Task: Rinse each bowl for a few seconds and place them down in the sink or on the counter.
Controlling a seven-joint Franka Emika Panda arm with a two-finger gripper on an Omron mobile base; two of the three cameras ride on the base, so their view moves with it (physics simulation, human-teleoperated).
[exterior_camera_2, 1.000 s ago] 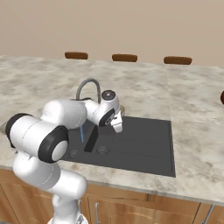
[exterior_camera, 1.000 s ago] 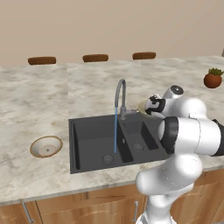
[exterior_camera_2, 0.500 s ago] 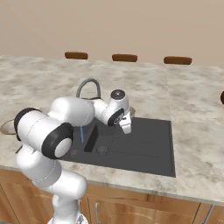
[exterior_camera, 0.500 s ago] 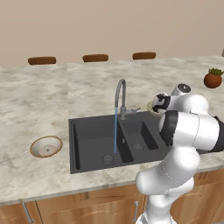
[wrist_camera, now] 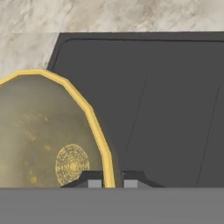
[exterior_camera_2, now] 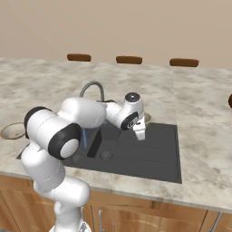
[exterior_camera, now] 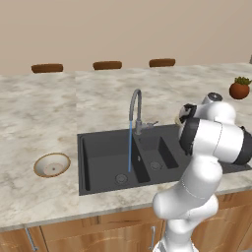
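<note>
Pincer (wrist_camera: pixel 109 183) clenched on the rim of the olive-tan bowl (wrist_camera: pixel 48 131), one fingertip (wrist_camera: pixel 94 181) inside the wall and the other outside, at the bottom middle of the hand view. Bowl held tilted on edge, filling the lower left of that view, over the dark floor of the sink (wrist_camera: pixel 166 109), with marbled worktop (wrist_camera: pixel 109 15) along the top. In the right base view, a sliver of the same bowl glimpsed at centre frame, just behind the white wrist, above the drainboard side of the sink (exterior_camera_2: pixel 154 156).

Tap (exterior_camera: pixel 134 106) running at centre of the left base view, a thin blue stream (exterior_camera: pixel 130 147) falling into the left basin. Held bowl well to the right of that stream, so judged carried clear of the water, probably on the way to being set down; whether rinsed or not cannot be told.

Shallow brown-rimmed bowl (exterior_camera: pixel 51 165) lying on the worktop (exterior_camera: pixel 44 123) at the left middle of the left base view, apart from the sink (exterior_camera: pixel 103 157). Judged left to do: set down the held bowl, then fetch, rinse and place the shallow one.

No brands, labels or writing readable anywhere.
</note>
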